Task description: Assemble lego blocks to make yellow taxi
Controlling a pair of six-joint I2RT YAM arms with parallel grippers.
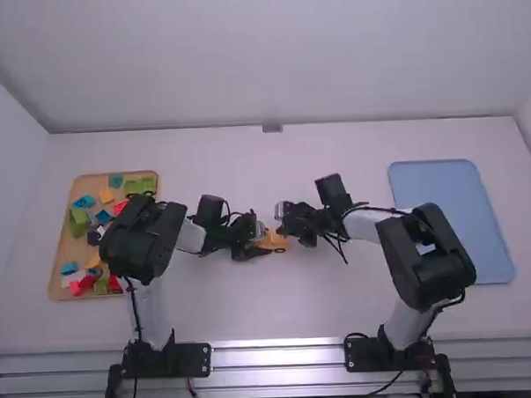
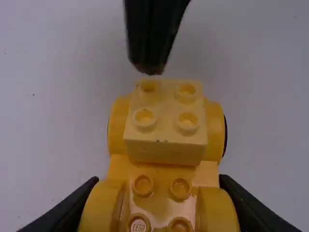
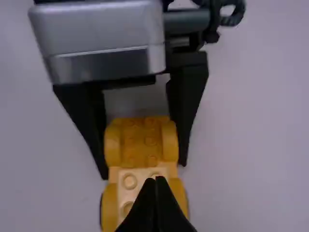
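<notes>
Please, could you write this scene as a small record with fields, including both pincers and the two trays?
workpiece: yellow car base, on the table between the arms
mounted part: pale yellow four-stud brick, on the car base
left pincer: closed on the car base, one finger at each side
right pincer: shut, empty, just by the pale brick
brown tray: at left, holding mixed colored blocks, partly under the left arm
blue tray: at right
</notes>
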